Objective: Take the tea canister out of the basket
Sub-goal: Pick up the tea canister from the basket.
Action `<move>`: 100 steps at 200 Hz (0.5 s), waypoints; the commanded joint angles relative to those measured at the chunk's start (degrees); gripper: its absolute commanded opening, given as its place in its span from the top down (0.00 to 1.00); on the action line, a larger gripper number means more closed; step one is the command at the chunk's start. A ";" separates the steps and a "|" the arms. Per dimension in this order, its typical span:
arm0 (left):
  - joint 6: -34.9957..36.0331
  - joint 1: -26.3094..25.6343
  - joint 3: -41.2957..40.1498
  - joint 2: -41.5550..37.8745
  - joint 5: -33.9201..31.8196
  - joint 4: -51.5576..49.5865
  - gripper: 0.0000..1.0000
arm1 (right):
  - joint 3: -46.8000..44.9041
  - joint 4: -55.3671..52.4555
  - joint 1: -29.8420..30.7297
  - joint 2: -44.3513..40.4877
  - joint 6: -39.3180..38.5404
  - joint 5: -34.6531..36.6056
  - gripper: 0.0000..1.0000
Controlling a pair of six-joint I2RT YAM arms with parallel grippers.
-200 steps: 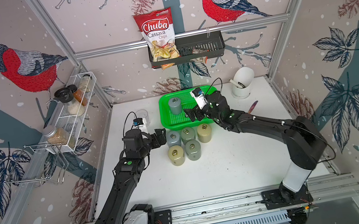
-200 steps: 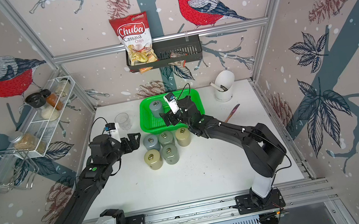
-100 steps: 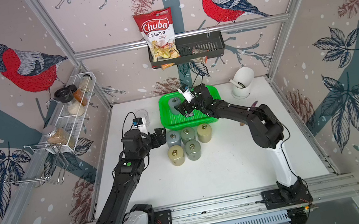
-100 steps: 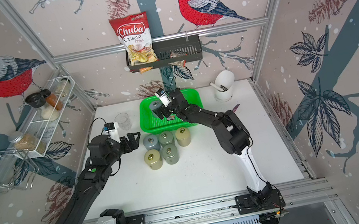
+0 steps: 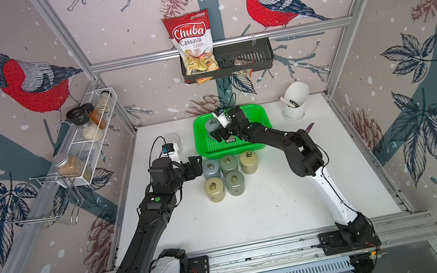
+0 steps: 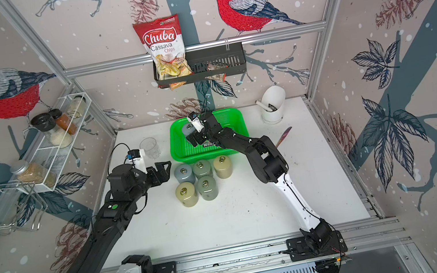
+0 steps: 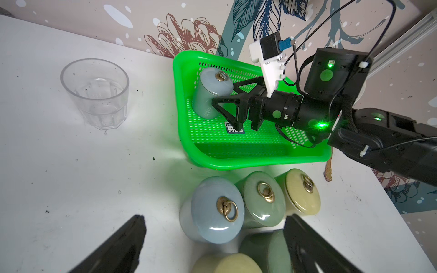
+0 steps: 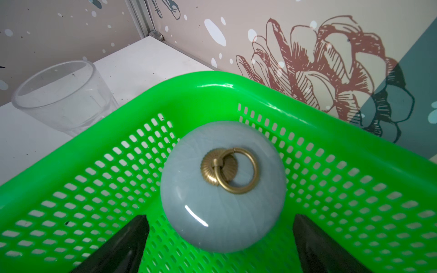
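Observation:
The bright green basket (image 5: pixel 232 150) (image 6: pixel 205 155) stands at the back middle of the table. A grey-blue tea canister (image 5: pixel 210 126) (image 6: pixel 187 128) with a brass ring on its lid stands upright in the basket's back left corner. My right gripper (image 5: pixel 219 134) (image 7: pixel 223 94) reaches into the basket, open, with a finger on each side of the canister (image 8: pixel 222 186) and a gap showing on both sides. In the right wrist view the right gripper (image 8: pixel 220 217) holds nothing. My left gripper (image 5: pixel 197 167) (image 7: pixel 214 217) hovers open beside the canisters on the table, outside the basket (image 7: pixel 248 160).
Several tea canisters (image 5: pixel 230 174) cluster in front of the basket. A clear glass (image 5: pixel 174 143) (image 7: pixel 95 92) stands left of the basket, and a white cup (image 5: pixel 294 101) stands at the back right. On the walls hang a black rack (image 5: pixel 243 58) with a chips bag (image 5: pixel 194 41) and a white wire shelf (image 5: pixel 89 135).
My right gripper has come down in the basket to the canister in its back left corner. The left arm has not moved.

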 commanded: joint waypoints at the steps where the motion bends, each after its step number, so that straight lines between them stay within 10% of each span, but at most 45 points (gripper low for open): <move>1: 0.20 -0.02 0.01 -0.15 -0.05 1.72 0.05 | 2.25 -0.64 -0.06 1.80 0.24 -0.24 0.00; 100: 0.10 -0.03 -0.20 -0.68 -0.70 1.50 0.05 | 13.84 0.16 0.36 9.45 2.53 -2.85 0.00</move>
